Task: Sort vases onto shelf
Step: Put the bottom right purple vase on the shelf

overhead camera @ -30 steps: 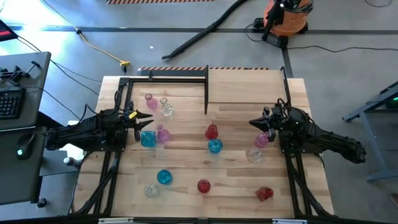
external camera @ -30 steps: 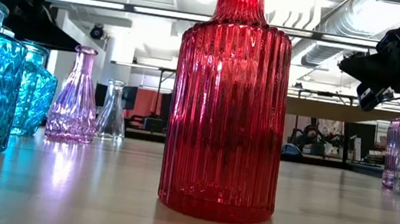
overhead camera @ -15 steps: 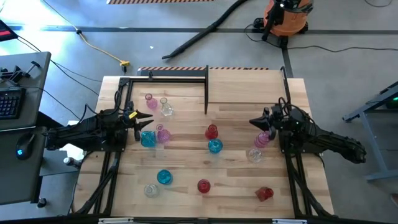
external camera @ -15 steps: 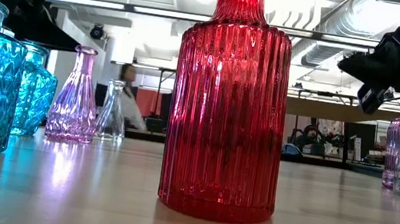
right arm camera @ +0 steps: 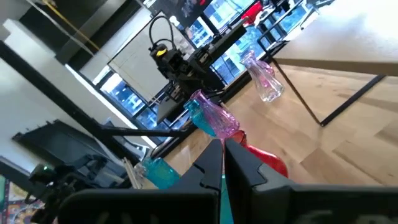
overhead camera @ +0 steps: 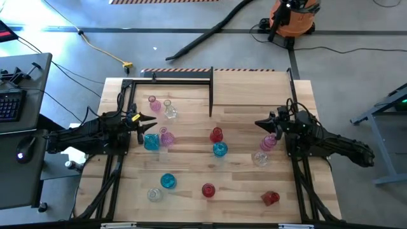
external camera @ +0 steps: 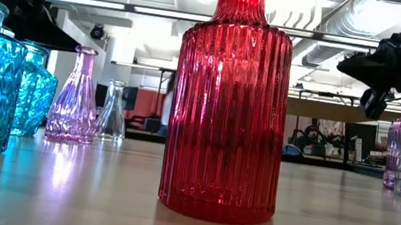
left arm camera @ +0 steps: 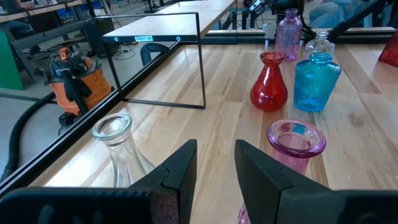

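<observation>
Hovering near the desk's left edge, the left gripper (overhead camera: 152, 120) is holding its jaws apart with nothing between them, and in its wrist view a pink vase (left arm camera: 295, 140) and a clear vase (left arm camera: 115, 144) are sitting just beyond the fingertips (left arm camera: 184, 163). Over toward the right edge, the right gripper (overhead camera: 259, 124) is hanging with its jaws pressed closed and empty, just beside a pink vase (overhead camera: 267, 142) and a clear one (overhead camera: 260, 158).

Vases are standing scattered across the desk (overhead camera: 241, 172): a pink and clear pair (overhead camera: 161, 107) toward the far left corner, a blue vase (overhead camera: 151, 142) and its pink neighbour right by the left gripper, a red vase (overhead camera: 216, 135) with a blue vase (overhead camera: 220, 150) close beside it at the middle, and along the near edge another blue vase (overhead camera: 167, 181), a clear vase (overhead camera: 153, 194) and two red vases (overhead camera: 208, 189), one of them (overhead camera: 270, 198) lying over toward the near right corner. Against the far edge the shelf (overhead camera: 251, 88) is sitting with its plywood top bare, the open black frame (overhead camera: 170, 79) beside it.
</observation>
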Motion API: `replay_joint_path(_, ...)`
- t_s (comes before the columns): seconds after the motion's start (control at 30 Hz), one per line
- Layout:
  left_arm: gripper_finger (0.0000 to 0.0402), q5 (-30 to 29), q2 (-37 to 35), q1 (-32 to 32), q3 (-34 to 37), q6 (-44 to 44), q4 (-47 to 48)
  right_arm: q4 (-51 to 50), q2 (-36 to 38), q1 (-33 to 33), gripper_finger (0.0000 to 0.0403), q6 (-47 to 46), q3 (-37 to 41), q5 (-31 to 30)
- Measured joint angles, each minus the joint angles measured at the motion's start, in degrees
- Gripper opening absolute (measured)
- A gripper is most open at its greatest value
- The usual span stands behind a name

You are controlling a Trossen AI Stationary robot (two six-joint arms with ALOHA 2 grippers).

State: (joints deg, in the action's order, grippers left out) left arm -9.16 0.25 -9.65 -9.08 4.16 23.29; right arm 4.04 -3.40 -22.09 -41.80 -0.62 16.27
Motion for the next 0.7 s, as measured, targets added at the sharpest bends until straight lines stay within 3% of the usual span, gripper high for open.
replay_joint_path(0.27, 0.0101, 0.0, 0.0, 0.0, 0.0, 0.0, 0.0, 0.4, 0.0, 0.0, 0.0000, 0.6, 0.0, -2.0)
replay_joint_path(0.53, 0.0101, 0.0, 0.0, 0.0, 0.0, 0.0, 0.0, 5.0, 0.0, 0.0, 0.0000, -8.6, 0.0, -4.1)
replay_joint_path(0.7, 0.0101, 0.0, 0.0, 0.0, 0.0, 0.0, 0.0, 5.2, 0.0, 0.0, 0.0000, -7.2, -3.4, -4.0)
